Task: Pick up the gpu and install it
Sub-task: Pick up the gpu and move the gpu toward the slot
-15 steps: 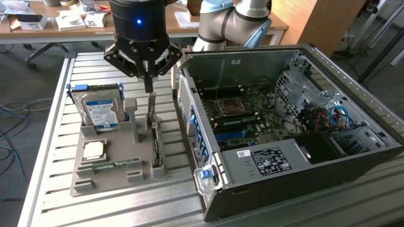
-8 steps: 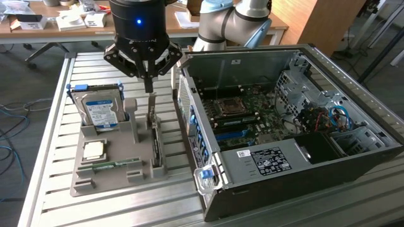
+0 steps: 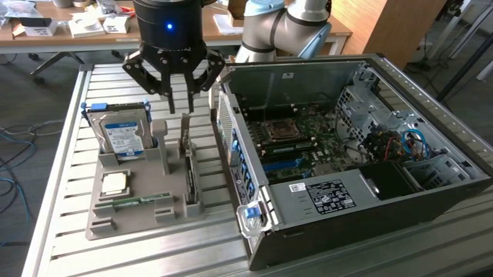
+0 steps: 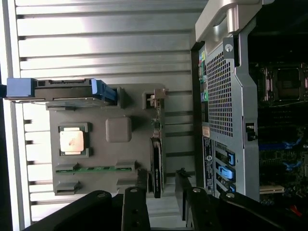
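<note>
**Item:** gpu [image 3: 189,167]. It stands on edge in a slot of the grey holder [image 3: 135,199], on the exterior view's right side of it, between the hard drive [image 3: 123,135] and the open computer case [image 3: 331,245].

**Gripper** [image 3: 182,107]: spread and empty. It hangs just above the card's upper edge and is apart from it.

**Handling (my judgement):** I'd centre the jaws astride the thin board, descend straight and clamp the flat faces, clear of the holder's post.

**Arm pose:** wrist vertical, fingers pointing straight down at the slatted surface [image 3: 62,190].
</note>
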Robot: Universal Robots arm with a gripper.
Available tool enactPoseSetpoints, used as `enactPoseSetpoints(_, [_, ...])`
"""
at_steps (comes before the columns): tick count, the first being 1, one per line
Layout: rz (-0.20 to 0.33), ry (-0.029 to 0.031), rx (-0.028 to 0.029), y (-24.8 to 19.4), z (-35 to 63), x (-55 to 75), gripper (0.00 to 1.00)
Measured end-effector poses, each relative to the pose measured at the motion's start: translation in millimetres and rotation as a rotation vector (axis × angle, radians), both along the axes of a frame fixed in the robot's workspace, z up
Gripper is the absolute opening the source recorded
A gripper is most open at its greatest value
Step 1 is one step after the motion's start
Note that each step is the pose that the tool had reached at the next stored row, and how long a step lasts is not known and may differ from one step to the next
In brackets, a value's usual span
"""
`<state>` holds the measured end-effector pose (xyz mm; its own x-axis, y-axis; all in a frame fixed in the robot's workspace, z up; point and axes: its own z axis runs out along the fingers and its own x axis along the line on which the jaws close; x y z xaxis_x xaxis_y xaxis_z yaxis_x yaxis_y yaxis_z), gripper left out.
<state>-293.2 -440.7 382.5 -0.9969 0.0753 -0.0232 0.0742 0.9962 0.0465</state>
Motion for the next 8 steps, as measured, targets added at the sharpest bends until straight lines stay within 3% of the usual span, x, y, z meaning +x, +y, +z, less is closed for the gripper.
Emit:
enactPoseSetpoints(1, [0.0,0.0,0.0,0.0,0.0,0.0,0.35])
enactPoseSetpoints(2, [0.0,0.0,0.0,0.0,0.0,0.0,0.42])
enactPoseSetpoints(5, [0.0,0.0001,0.0003,0.0,-0.2,-0.1,0.42])
enactPoseSetpoints(8, [0.0,0.0,0.0069,0.0,-4.3,-0.1,0.42])
